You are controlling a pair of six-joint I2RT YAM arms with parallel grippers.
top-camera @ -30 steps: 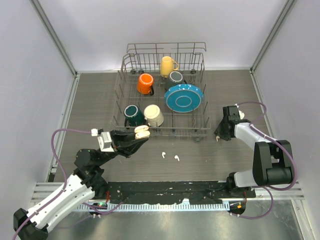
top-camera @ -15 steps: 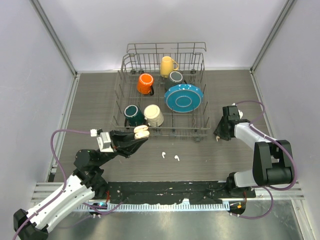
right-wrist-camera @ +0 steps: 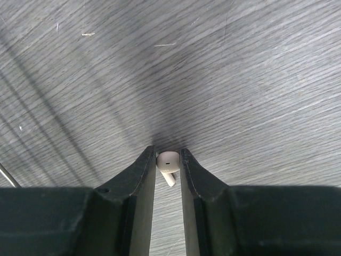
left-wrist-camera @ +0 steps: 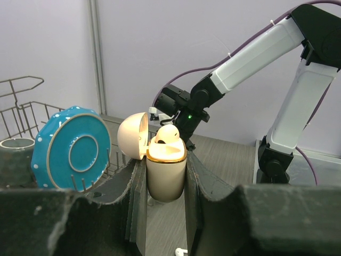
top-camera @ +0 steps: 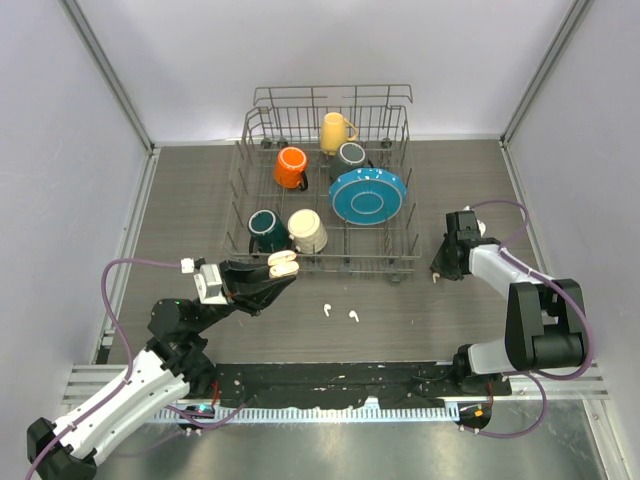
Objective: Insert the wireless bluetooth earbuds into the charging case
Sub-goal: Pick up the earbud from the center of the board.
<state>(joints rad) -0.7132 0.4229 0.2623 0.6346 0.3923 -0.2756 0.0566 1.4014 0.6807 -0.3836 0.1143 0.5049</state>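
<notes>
Earbud (right-wrist-camera: 168, 161) lies on the table (right-wrist-camera: 240, 80) off the rack's (top-camera: 410, 255) right end. Right gripper (top-camera: 438, 270) pinches its head, stem pointing away from the wrist. Left gripper (top-camera: 278, 268) clamps the open case (left-wrist-camera: 166, 178), well apart to the left.

"How many mugs can you see?"

"Five mugs (top-camera: 291, 166) (top-camera: 335, 130) (top-camera: 351, 155) (top-camera: 266, 230) (top-camera: 308, 231). One is orange, one yellow, one grey, one dark green and one cream."

"And plates?"

"Just one blue plate (top-camera: 367, 195). There is one wire rack (top-camera: 380, 262) too."

"How many earbuds?"

"Four earbuds (top-camera: 326, 310) (top-camera: 353, 316) (left-wrist-camera: 169, 134) (right-wrist-camera: 168, 160), all small and white."

"Any cases?"

"One case (left-wrist-camera: 166, 170), with its lid open."

"And robot arms?"

"Two robot arms (top-camera: 130, 385) (top-camera: 500, 270)."
</notes>
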